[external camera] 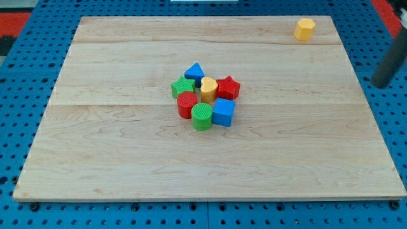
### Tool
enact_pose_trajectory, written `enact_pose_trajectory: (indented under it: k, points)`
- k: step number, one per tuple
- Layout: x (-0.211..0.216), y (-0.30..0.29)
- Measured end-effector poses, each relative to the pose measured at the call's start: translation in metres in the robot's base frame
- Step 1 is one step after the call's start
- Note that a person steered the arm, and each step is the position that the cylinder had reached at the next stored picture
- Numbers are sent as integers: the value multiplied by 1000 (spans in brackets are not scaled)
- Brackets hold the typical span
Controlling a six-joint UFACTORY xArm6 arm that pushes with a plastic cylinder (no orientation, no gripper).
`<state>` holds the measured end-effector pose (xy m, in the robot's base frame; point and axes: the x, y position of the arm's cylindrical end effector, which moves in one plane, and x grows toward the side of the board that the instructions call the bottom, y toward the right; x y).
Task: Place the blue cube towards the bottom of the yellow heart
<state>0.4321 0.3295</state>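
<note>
The blue cube [224, 112] sits mid-frame on the table [95, 159], touching the yellow heart [208, 89] at its lower right, so only a small nudge toward the view's left seems needed. My tip [381, 83] is moving at the right edge, well apart; there is no hand whose state could be told.

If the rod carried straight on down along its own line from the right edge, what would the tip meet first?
Only the rod shows, slanting down-left off the board's right edge; my tip's end is hard to make out. Its line seems to meet the blue pegboard, no block, though depth is unclear.
</note>
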Motion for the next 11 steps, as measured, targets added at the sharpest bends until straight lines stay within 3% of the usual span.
enact_pose_trajectory:
  k: [1,2,5,6,8,11]
  points:
    - [70,0]
    - [99,-28]
    - [95,-213]
    - [74,-260]
    - [39,-285]
    - [97,-301]
